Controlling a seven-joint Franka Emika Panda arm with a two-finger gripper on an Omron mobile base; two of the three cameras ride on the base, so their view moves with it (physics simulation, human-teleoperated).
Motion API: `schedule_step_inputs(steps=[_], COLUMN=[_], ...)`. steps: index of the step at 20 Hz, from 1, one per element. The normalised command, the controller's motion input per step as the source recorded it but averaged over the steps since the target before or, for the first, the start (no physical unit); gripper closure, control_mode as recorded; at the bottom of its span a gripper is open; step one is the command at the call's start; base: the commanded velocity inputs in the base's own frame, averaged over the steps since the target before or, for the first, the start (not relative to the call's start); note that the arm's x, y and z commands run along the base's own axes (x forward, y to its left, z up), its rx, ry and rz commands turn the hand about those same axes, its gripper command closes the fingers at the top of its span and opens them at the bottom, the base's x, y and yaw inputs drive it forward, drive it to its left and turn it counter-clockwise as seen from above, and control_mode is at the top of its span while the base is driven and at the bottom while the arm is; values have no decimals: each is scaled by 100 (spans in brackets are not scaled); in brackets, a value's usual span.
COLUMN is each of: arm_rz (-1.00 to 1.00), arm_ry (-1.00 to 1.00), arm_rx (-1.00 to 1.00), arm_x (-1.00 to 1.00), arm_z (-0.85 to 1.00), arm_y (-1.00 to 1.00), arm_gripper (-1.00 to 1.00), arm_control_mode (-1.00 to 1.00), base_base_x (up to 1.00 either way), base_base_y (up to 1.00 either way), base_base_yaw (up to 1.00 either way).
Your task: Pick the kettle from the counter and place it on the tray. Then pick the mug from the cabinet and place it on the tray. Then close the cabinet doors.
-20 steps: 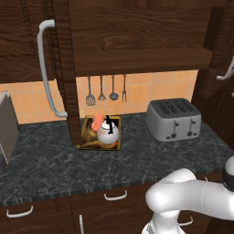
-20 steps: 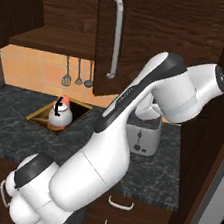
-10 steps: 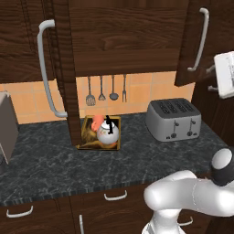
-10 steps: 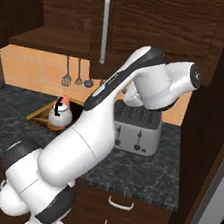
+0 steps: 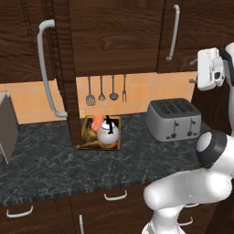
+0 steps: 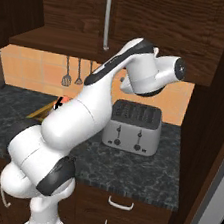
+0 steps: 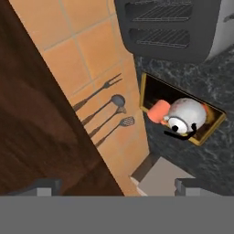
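The white kettle and the orange mug both sit on the golden-rimmed tray on the dark counter. In the hand view the kettle and the mug touch inside the tray. The left cabinet door stands open, edge-on, with its grey handle facing left. The right cabinet door lies flush with the cabinet front, its handle upright. My gripper hangs open and empty at the far right, above the toaster, apart from the door.
A grey four-slot toaster stands on the counter right of the tray. Utensils hang on the orange tile wall behind it. A pale grey object stands at the counter's left end. Drawers with grey handles run below.
The right cabinet door has swung from open to flush with the cabinet. My hand followed it leftwards and now sits off the door, jaws open.
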Motion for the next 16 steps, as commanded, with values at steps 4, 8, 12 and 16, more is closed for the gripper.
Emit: schedule_step_inputs(steps=[4, 8, 12, 16], arm_rz=[0, 0, 0, 0], arm_ry=[0, -2, -4, -1], arm_rx=[0, 0, 0, -5], arm_x=[81, 51, -82, -100], arm_z=[-12, -19, -3, -14], arm_y=[22, 21, 17, 33], arm_gripper=[-100, -100, -100, -100], arm_control_mode=[-100, -100, -100, -100], base_base_x=[0, 0, 0, 0], base_base_y=[0, 0, 0, 0], base_base_yaw=[0, 0, 0, 0])
